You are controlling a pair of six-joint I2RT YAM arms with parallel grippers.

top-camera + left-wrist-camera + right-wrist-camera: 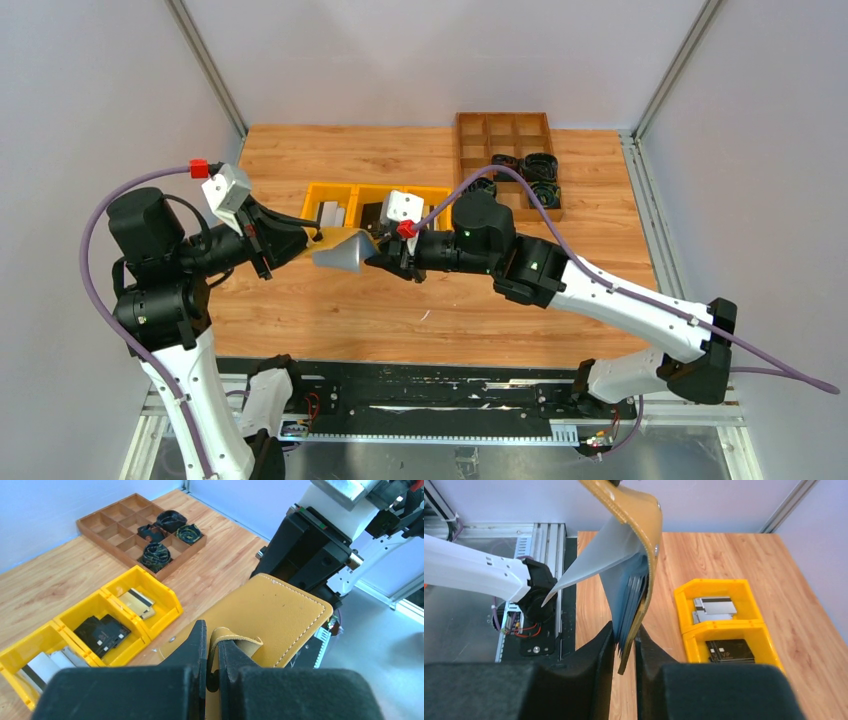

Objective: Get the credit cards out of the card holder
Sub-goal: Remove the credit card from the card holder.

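Tan card holder (cards inside) pinched by the left end effector.

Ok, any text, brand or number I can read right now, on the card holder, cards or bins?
No readable text anywhere.
Card holder: plain tan face, no marking.
Black card in a yellow bin: pale specks, too small to read.
Striped cards in the next bin: dark stripe, no legible print.

No readable text, label, brand or number shows anywhere.
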